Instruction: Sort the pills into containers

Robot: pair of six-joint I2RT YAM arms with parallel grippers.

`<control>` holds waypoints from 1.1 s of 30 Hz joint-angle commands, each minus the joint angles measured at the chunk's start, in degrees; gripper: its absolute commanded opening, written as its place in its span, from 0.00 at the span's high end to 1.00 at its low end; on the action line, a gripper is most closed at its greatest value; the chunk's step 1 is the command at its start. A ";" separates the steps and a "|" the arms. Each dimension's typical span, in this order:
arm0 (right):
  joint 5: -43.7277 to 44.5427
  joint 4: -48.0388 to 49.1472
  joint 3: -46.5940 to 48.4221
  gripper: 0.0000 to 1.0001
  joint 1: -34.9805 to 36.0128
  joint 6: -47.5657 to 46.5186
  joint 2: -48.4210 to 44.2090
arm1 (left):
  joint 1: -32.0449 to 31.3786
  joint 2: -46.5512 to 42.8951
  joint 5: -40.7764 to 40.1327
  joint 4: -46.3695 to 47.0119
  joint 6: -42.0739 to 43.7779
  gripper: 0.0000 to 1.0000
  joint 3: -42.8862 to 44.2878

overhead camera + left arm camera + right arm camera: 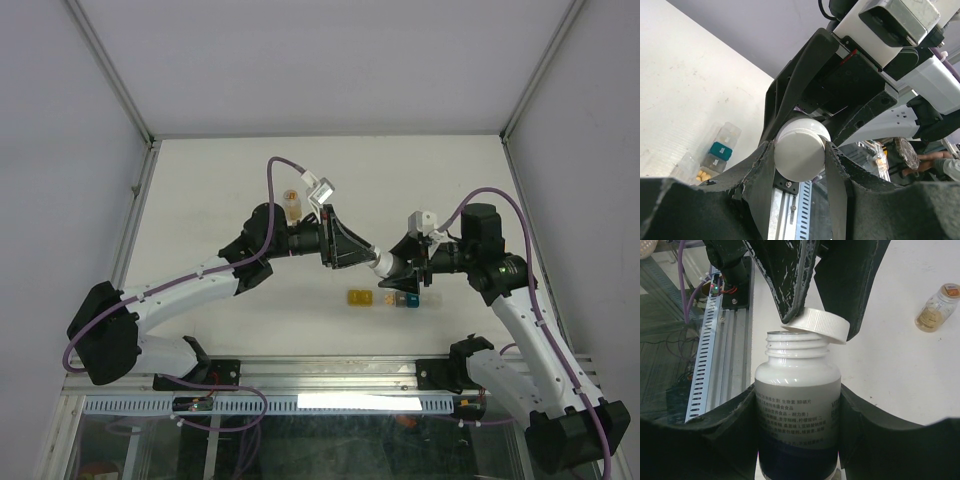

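Observation:
My right gripper [398, 272] [799, 396] is shut on a white pill bottle [797, 382] with dark printed text, held above the table. My left gripper [362, 256] [800, 150] is shut on the bottle's white ribbed cap [801, 152] [818, 324]. The cap sits tilted, lifted off the threaded neck. The containers [381, 299] lie on the table just below the grippers: a short strip of yellow, clear and blue boxes. In the left wrist view the strip [719, 150] shows at lower left, and a clear box holds a few yellowish pills [702, 175].
A small amber bottle [292, 203] [937, 307] stands at the back of the table behind the left arm. The aluminium rail [330, 372] with the arm bases runs along the near edge. White walls enclose the table on three sides.

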 commanded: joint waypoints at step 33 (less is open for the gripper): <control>4.49 8.24 1.97 1.00 1.41 7.46 1.60 | -6.43 -1.84 -11.91 -15.40 10.54 0.76 5.69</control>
